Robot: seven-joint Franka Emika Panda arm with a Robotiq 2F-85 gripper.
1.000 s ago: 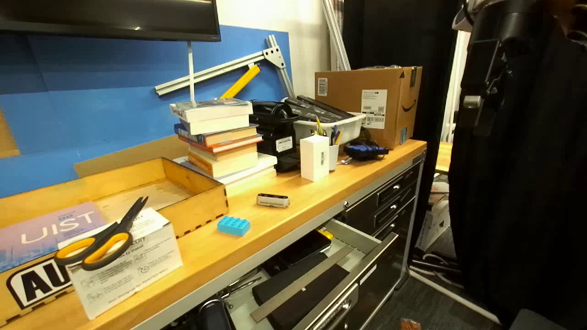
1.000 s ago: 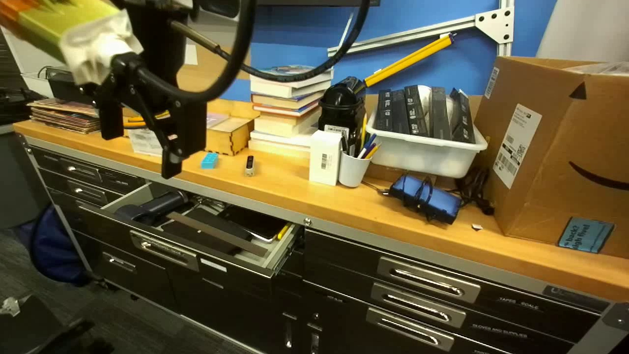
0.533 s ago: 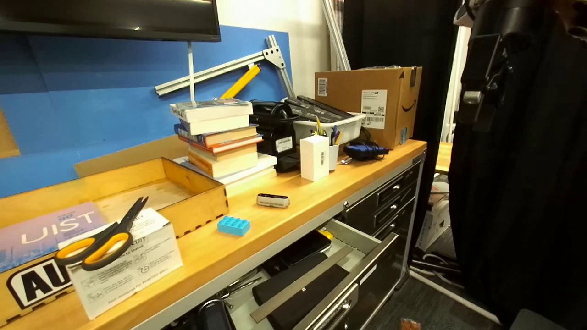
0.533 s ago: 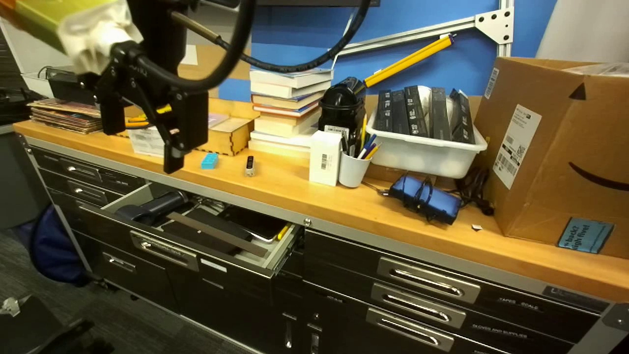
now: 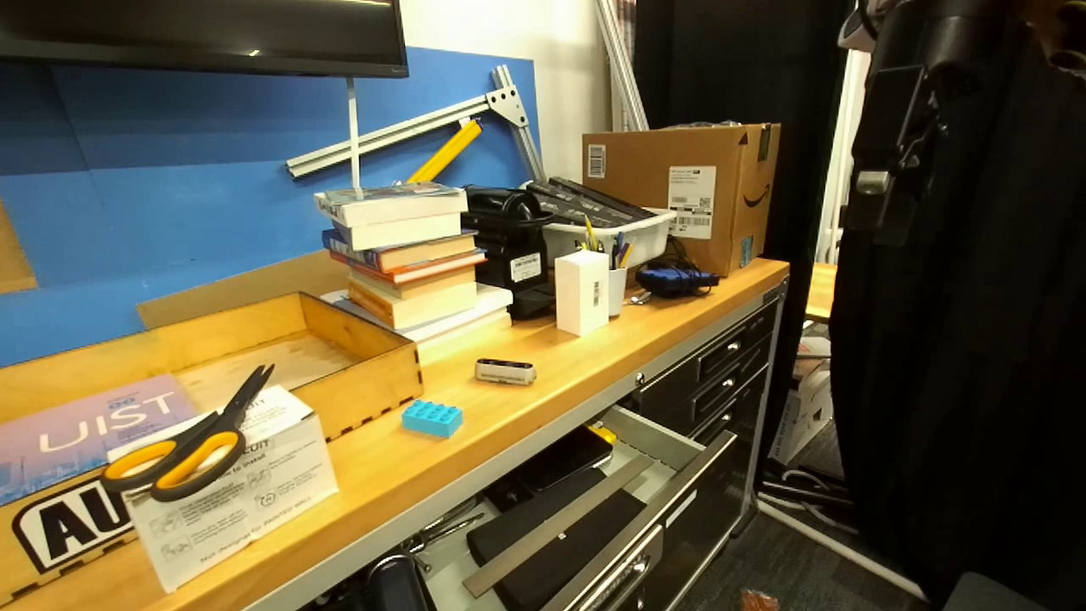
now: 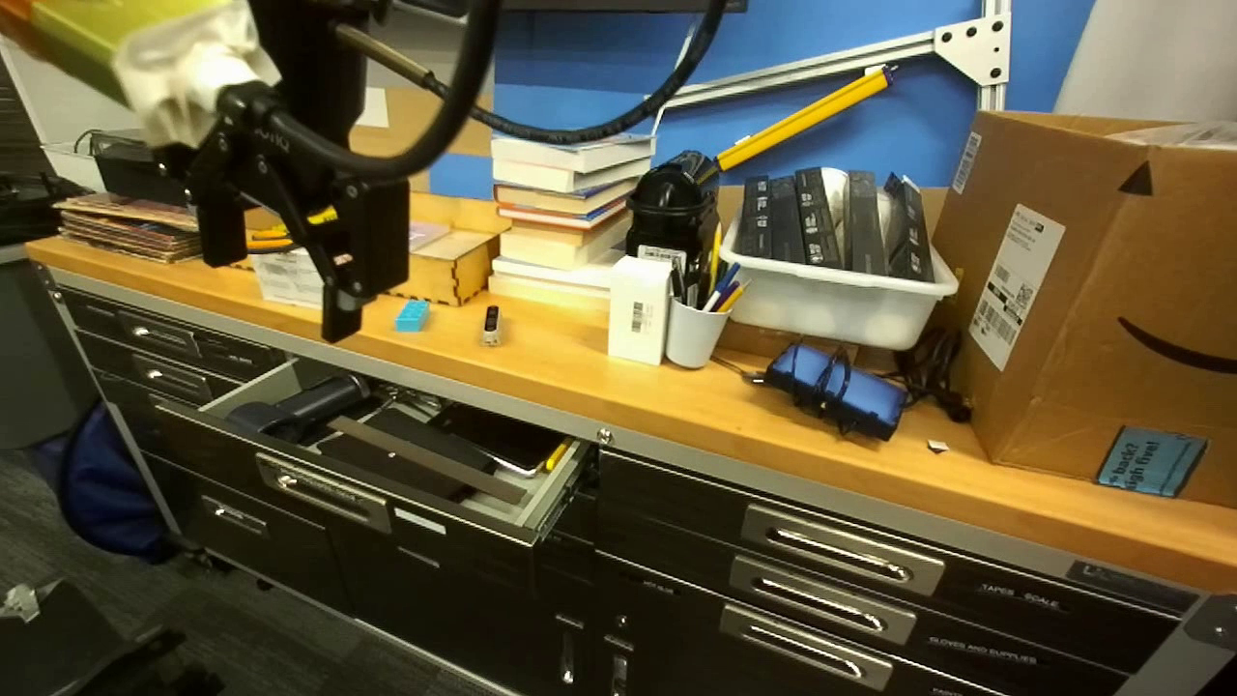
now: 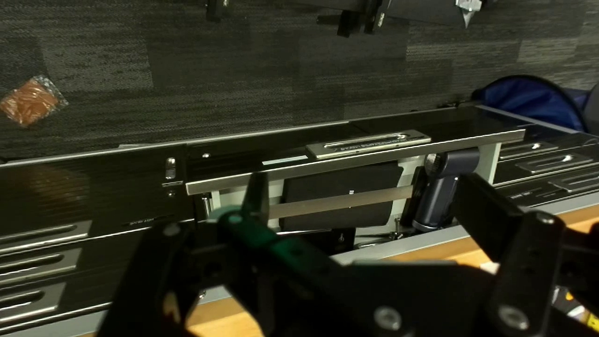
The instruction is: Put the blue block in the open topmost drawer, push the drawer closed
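Pale wooden workbench, stretching behind the black two-fingered pincer, with "TAPES SCALE" and "GLOVES AND SUPPLIES" legible on closed dark drawer fronts. Wide, shallow black metal drawer with light metallic edge, pulled out, between the pincer's fingers in the wrist view. Brown cardboard box, printed with a smile-shaped arrow, far right of the pincer in an exterior view. Yellowish wooden tray, stickered "AU", well left of the pincer in an exterior view. Pincer set wide, "OTIQ" readable on its casing. Bright blue studded rectangular block, on the workbench, behind and right of the pincer in an exterior view.
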